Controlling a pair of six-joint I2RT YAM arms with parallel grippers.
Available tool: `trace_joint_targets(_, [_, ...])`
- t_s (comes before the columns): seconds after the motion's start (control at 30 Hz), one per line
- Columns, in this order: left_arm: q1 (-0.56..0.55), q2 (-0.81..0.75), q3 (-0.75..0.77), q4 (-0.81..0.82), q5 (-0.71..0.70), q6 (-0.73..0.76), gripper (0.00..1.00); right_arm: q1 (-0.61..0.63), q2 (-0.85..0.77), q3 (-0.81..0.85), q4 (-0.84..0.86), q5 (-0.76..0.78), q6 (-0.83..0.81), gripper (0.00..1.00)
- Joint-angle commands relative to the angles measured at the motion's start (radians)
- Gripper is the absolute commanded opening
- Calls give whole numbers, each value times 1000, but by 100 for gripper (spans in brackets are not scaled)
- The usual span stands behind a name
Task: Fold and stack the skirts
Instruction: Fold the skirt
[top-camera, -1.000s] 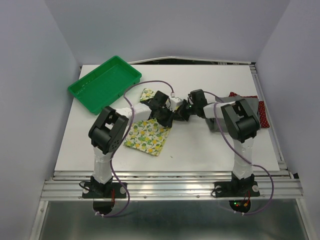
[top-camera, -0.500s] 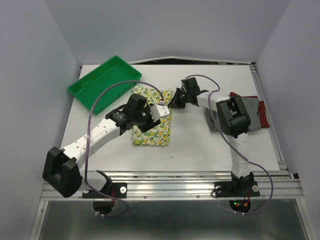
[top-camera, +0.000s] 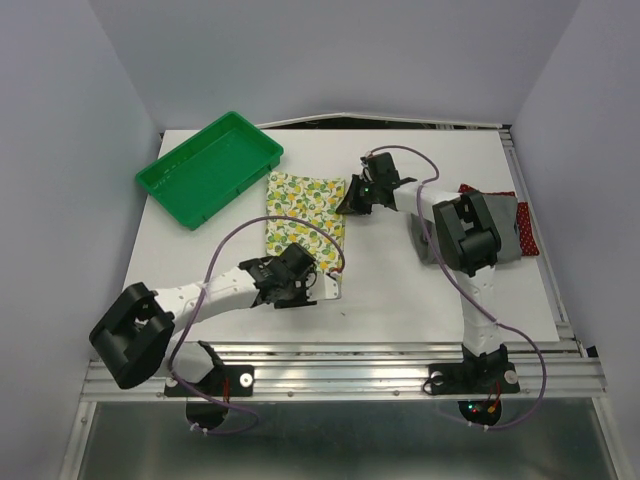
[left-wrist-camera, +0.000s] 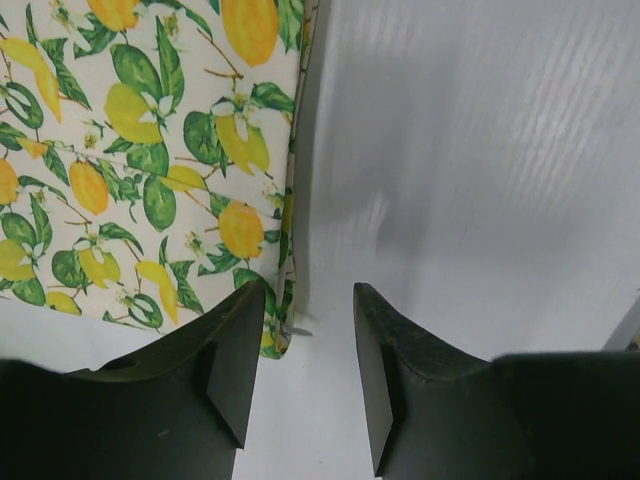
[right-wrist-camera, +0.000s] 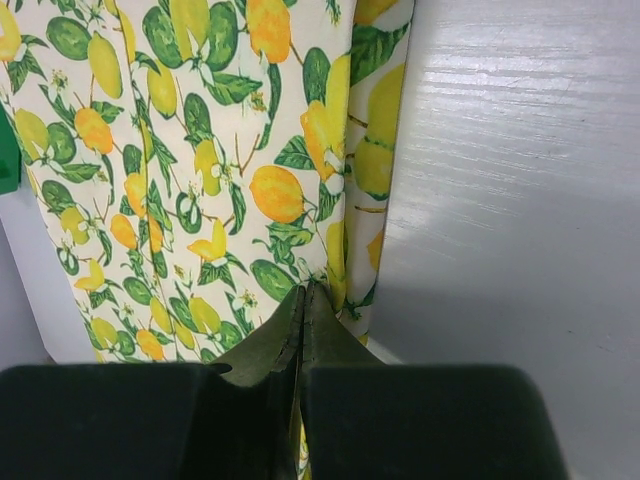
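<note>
The white lemon-print skirt (top-camera: 303, 228) lies flat as a long strip at the table's middle. My right gripper (top-camera: 347, 207) is at its far right edge, shut on that edge (right-wrist-camera: 303, 290), with print cloth (right-wrist-camera: 200, 150) spread to the left. My left gripper (top-camera: 318, 283) is at the skirt's near right corner, open, with the corner of the skirt (left-wrist-camera: 150, 150) between its jaws. The grey skirt (top-camera: 509, 228) and the dark red dotted skirt (top-camera: 527, 238) lie at the right, partly hidden by my right arm.
A green plastic tray (top-camera: 215, 160) sits at the far left, just beyond the lemon skirt's far left corner. The right arm's elbow stands over the grey and red skirts. The table's right edge runs close past the red skirt.
The lemon skirt went from a bunched, angled heap to a flat long strip. My left gripper moved toward the near edge to the skirt's near right corner. My right gripper stayed at the far right edge.
</note>
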Motion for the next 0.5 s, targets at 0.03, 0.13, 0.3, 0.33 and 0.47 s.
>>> trace_joint_targets(0.03, [-41,60,-44,184,-122,-28,47,-2,45,-1,-91,119,-74,1])
trace_joint_targets(0.13, [-44,125,-53,238,-157,-29,39,-2,45,-3,-91,121,-76,1])
trace_joint_targets(0.3, [-44,195,-55,256,-131,-2,12,-2,47,-3,-91,118,-88,1])
trace_joint_targets(0.33, [-44,201,-55,256,-126,0,10,-2,45,-3,-91,113,-93,1])
trace_joint_targets(0.47, [-43,224,-21,217,-88,11,0,-2,18,-12,-91,79,-103,1])
